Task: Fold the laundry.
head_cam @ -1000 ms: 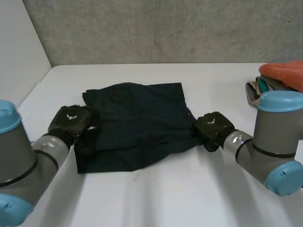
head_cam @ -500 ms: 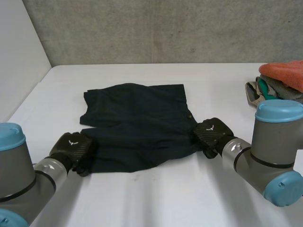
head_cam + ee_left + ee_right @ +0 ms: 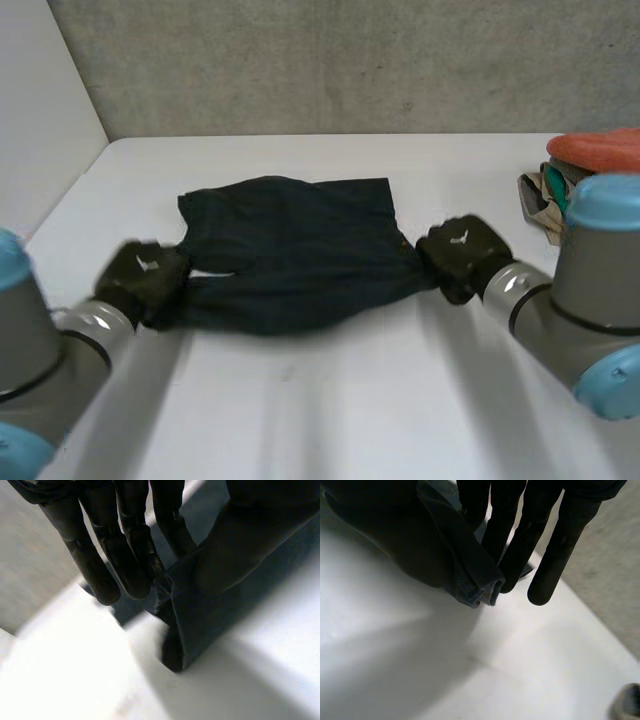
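Observation:
A dark navy garment [image 3: 300, 250] lies spread in the middle of the white table [image 3: 330, 410], its near edge raised a little off the surface. My left hand [image 3: 145, 272] is at the garment's near left corner. In the left wrist view its straight fingers [image 3: 127, 555] pinch the bunched cloth [image 3: 215, 585] against the thumb. My right hand [image 3: 462, 252] is at the garment's near right corner. There its fingers [image 3: 520, 545] clamp a folded edge of the cloth [image 3: 465, 575].
A pile of other laundry sits at the table's far right: an orange cloth [image 3: 600, 148] on top of grey and teal pieces [image 3: 545, 195]. A grey wall [image 3: 330, 60] runs behind the table, and a white wall [image 3: 45, 110] stands at the left.
My left hand slid from the garment's left edge to its near left corner and closed on it. Both hands then drew the near edge up and away from me.

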`<act>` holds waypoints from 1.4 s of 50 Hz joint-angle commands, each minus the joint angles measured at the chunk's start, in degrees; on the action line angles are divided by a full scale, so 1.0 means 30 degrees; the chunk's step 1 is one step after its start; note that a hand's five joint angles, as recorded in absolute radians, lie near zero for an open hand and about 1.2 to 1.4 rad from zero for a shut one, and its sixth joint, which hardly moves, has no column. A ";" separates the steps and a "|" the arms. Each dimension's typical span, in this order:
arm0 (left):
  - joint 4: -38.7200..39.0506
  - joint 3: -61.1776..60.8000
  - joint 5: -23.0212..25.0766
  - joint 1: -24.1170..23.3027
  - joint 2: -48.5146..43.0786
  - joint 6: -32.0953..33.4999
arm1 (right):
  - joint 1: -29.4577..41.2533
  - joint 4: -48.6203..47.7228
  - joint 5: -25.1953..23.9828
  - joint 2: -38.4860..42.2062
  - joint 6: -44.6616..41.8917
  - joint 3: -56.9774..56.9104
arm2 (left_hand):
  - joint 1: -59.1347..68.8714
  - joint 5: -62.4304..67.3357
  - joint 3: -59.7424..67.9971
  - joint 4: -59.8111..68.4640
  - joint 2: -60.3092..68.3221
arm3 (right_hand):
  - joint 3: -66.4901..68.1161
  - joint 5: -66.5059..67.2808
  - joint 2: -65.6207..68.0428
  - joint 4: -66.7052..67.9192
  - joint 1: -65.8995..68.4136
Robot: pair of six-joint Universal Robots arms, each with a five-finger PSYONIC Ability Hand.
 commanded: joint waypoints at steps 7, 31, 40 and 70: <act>-0.8322 0.4607 0.1294 0.1058 0.6701 -0.3711 | -0.0798 0.8377 0.0513 -0.4617 -0.2212 -0.5284 | 0.5299 0.4575 0.3923 0.3770 0.3875 | 0.3767 0.3969 0.3804 0.3720 0.5090; 0.0821 1.7170 -0.0638 0.0091 -0.6396 -0.2770 | 0.0344 -0.1319 0.3383 0.5432 -0.2631 -1.4625 | 0.5299 0.4575 0.3923 0.3770 0.3875 | 0.3767 0.3969 0.3804 0.3720 0.5090; 0.9632 1.7178 -0.1049 0.0239 -0.4873 -0.4649 | -0.0065 -1.4937 0.1744 0.3849 0.1712 -1.2640 | 0.5299 0.4575 0.3923 0.3770 0.3875 | 0.3767 0.3969 0.3804 0.3720 0.5090; 0.2639 0.3618 -0.2012 -0.1022 -0.5347 -0.1571 | 0.0052 -0.3965 0.0336 0.7048 -0.3705 -0.5585 | 0.5299 0.4575 0.3923 0.3770 0.3875 | 0.3767 0.3969 0.3804 0.3720 0.5090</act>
